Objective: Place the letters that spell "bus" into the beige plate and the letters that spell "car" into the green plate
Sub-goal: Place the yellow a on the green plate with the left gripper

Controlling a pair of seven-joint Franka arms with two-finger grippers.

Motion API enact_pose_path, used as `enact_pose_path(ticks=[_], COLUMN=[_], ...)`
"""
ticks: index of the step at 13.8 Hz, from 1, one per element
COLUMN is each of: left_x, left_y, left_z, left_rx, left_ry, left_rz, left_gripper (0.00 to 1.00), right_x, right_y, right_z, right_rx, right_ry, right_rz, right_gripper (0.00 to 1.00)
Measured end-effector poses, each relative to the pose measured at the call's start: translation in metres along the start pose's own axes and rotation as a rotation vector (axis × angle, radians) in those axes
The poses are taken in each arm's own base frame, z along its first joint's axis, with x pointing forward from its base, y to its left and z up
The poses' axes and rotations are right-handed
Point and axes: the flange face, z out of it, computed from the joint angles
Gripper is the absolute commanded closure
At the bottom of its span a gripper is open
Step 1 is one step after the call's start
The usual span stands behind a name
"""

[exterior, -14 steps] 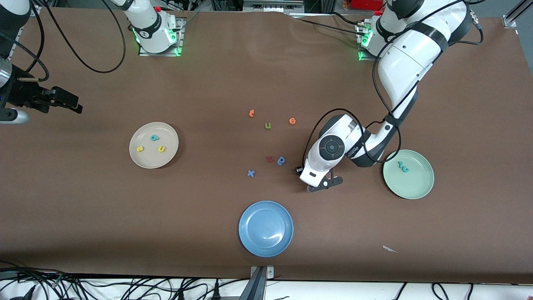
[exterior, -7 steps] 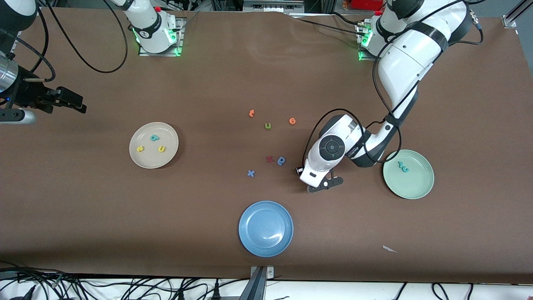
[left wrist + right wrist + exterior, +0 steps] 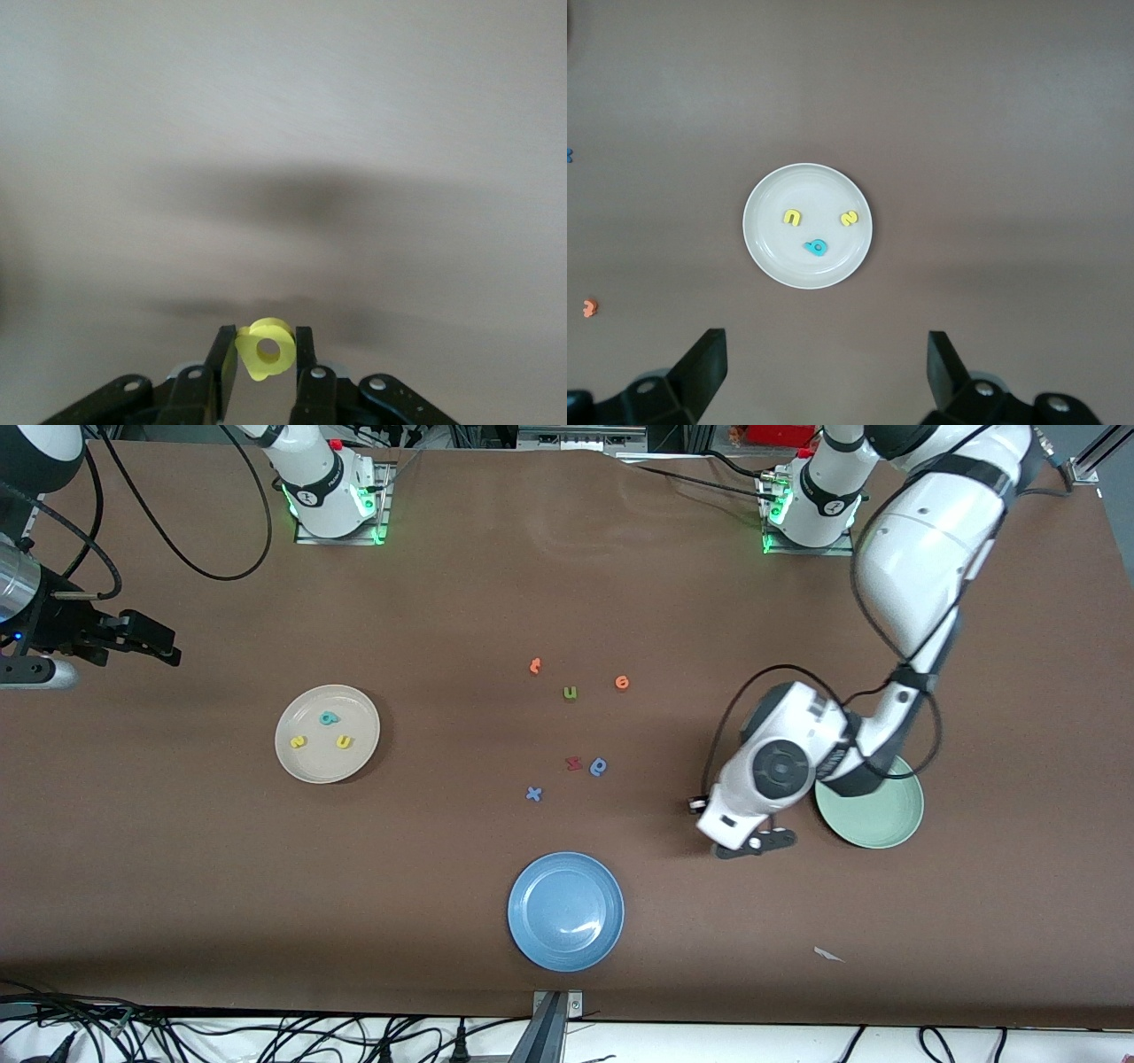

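Left wrist view shows the left pincer (image 3: 266,350) narrowed on the yellow a-shape (image 3: 266,351), pinched between its fingers above bare desk (image 3: 283,133). The front view hides that letter under the wrist; there the left pincer (image 3: 755,843) hangs over the desk just beside the green plate (image 3: 886,824). The right pincer (image 3: 824,363) waits spread wide, empty, above the beige plate (image 3: 766,252), where the teal b-shape (image 3: 816,247), yellow s (image 3: 849,218) and yellow u (image 3: 792,216) lie.
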Motion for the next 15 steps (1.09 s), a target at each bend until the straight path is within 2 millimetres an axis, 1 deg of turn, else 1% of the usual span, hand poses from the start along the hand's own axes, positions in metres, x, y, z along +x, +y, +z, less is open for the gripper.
enact_pose_path(ticks=[2, 4, 6, 8, 9, 10, 11, 13, 15], left_x=[0.018, 0.03, 0.038, 0.04, 0.039, 0.038, 0.036, 0.035, 0.036], left_y=[-0.053, -0.102, -0.143, -0.179, -0.193, -0.202, -0.207, -0.207, -0.206], left_z=[-0.013, -0.014, -0.006, 0.008, 0.014, 0.02, 0.021, 0.015, 0.0], left_rx=[0.021, 0.033, 0.041, 0.042, 0.05, 0.063, 0.067, 0.07, 0.074], left_ry=[-0.025, -0.064, -0.094, -0.129, -0.142, -0.151, -0.156, -0.15, -0.129], left_rz=[0.089, 0.172, 0.249, 0.308, 0.327, 0.338, 0.346, 0.357, 0.357], left_gripper=[0.88, 0.89, 0.89, 0.88, 0.65, 0.08, 0.0, 0.0, 0.0], right_x=[0.0, 0.0, 0.0, 0.0, 0.0, 0.0, 0.0, 0.0, 0.0], right_y=[0.0, 0.0, 0.0, 0.0, -0.001, -0.001, -0.001, -0.001, -0.001], right_z=[0.0, 0.0, 0.0, 0.0, 0.0, 0.0, 0.0, 0.0, 0.0], right_rx=[0.0, 0.0, 0.0, 0.0, 0.0, 0.0, 0.0, 0.0, -0.001], right_ry=[0.0, 0.0, 0.0, 0.001, 0.0, 0.0, 0.0, 0.0, 0.0], right_rz=[0.0, -0.001, -0.002, -0.003, -0.003, -0.004, -0.004, -0.005, -0.005], right_gripper=[0.0, 0.0, 0.0, 0.0, 0.0, 0.0, 0.0, 0.0, 0.0])
